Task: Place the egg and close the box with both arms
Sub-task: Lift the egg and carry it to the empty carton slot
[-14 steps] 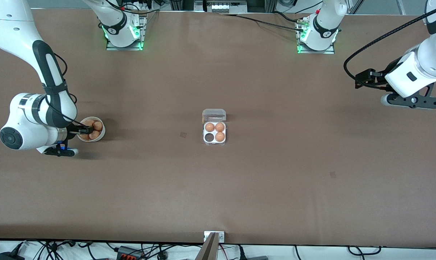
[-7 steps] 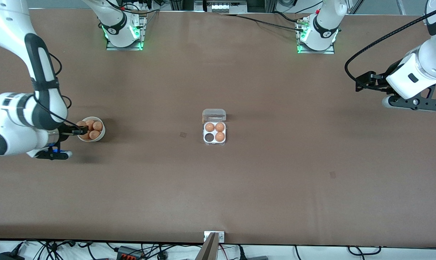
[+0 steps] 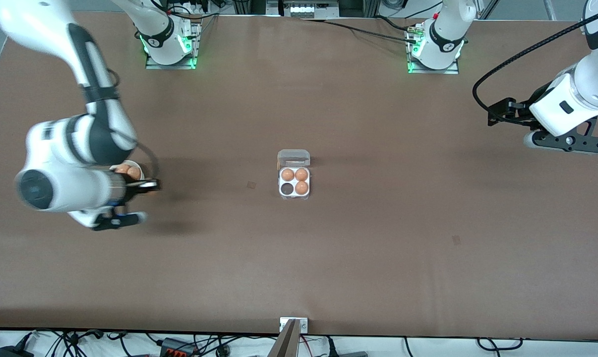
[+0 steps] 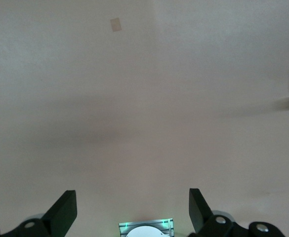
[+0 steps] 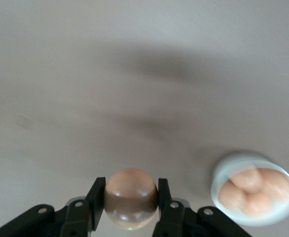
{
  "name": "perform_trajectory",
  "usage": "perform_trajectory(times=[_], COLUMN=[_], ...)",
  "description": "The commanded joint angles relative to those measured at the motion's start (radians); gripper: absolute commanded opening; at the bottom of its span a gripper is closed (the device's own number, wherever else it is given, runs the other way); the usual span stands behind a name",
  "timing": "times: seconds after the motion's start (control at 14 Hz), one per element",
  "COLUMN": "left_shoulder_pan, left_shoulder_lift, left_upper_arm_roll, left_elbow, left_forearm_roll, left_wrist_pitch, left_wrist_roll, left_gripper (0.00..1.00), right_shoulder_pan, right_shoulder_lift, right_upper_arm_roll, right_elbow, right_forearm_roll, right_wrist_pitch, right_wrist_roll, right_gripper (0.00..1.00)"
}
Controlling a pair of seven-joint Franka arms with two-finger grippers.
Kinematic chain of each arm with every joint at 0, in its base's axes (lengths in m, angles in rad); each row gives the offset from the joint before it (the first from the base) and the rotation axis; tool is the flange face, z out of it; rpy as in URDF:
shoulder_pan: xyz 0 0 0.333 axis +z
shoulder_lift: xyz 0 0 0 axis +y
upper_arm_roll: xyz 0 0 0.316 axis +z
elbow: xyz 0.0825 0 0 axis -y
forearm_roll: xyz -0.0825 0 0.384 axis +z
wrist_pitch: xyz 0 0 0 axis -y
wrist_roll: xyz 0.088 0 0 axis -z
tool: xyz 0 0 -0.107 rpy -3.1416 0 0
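My right gripper [image 3: 151, 186] is shut on an orange-brown egg [image 5: 131, 198] and holds it in the air just beside the white bowl [image 3: 136, 164], on the side toward the box. The clear box [image 3: 294, 184] sits mid-table with its lid [image 3: 293, 157] open. It holds three eggs [image 3: 294, 174], and one cell [image 3: 286, 189] nearer the front camera is empty. My left gripper [image 3: 492, 115] is open and empty, waiting above the table at the left arm's end. Its fingers [image 4: 65, 212] stand wide apart.
The bowl [image 5: 222, 174] holds several more eggs [image 5: 255, 189] and is partly hidden under my right arm in the front view. Small dark marks [image 3: 251, 185] lie on the brown table [image 3: 378, 258]. The left arm's base [image 3: 434, 49] stands at the table's edge.
My right gripper has come up out of the bowl with an egg and moved toward the box. The left arm has barely moved.
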Motion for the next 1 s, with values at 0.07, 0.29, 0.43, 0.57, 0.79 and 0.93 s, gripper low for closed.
perform_trajectory(times=[0.07,0.29,0.43,0.57,0.79,0.93], left_shoulder_pan=[0.002,0.000,-0.001,-0.001,-0.001,0.000], left_shoulder_lift=[0.014,0.014,0.014,0.014,0.014,0.014], left_upper_arm_roll=[-0.003,-0.003,-0.003,-0.003,-0.003,-0.003], left_elbow=[0.034,0.034,0.036,0.036,0.036,0.034], left_forearm_roll=[0.017,0.017,0.017,0.017,0.017,0.017], left_wrist_pitch=[-0.006,-0.008,-0.008,-0.008,-0.008,-0.008], left_wrist_roll=[0.024,0.024,0.023,0.023,0.021,0.023], left_gripper=[1.00,1.00,1.00,1.00,1.00,1.00], right_shoulder_pan=[0.117,0.177,0.232,0.284,0.339,0.381], right_shoulder_lift=[0.028,0.064,0.081,0.100,0.143,0.170], right_upper_arm_roll=[0.003,0.003,0.003,0.003,0.003,0.003], right_elbow=[0.014,0.014,0.014,0.014,0.014,0.014], right_forearm_roll=[0.026,0.137,0.142,0.143,0.143,0.142], right_wrist_pitch=[0.147,0.230,0.273,0.330,0.402,0.486], right_wrist_roll=[0.004,0.030,0.092,0.183,0.269,0.321], right_gripper=[0.18,0.18,0.18,0.18,0.18,0.18])
